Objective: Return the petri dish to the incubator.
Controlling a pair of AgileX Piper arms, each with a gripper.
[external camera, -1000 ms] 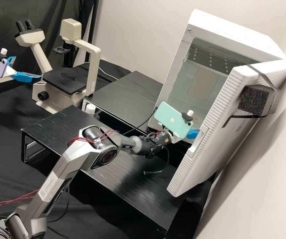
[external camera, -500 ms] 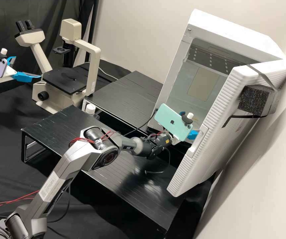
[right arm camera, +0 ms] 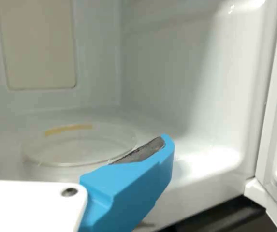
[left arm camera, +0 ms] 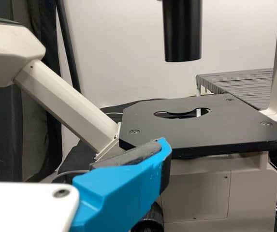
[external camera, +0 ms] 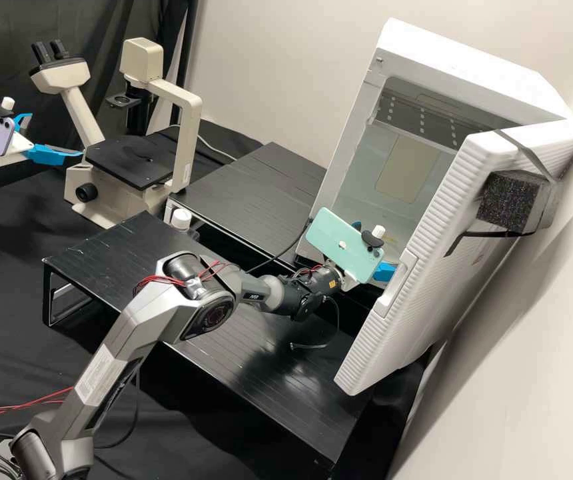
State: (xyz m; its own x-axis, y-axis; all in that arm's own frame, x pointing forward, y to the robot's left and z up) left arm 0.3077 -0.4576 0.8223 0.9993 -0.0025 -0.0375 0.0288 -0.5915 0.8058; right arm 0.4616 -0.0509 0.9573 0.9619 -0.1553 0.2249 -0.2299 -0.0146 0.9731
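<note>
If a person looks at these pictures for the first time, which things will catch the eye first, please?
Probably the big white incubator at the right of the high view, its ribbed door open. Next, perhaps, the mint-green phone before its opening and the cream microscope at the left. The right wrist view shows a clear petri dish inside.
</note>
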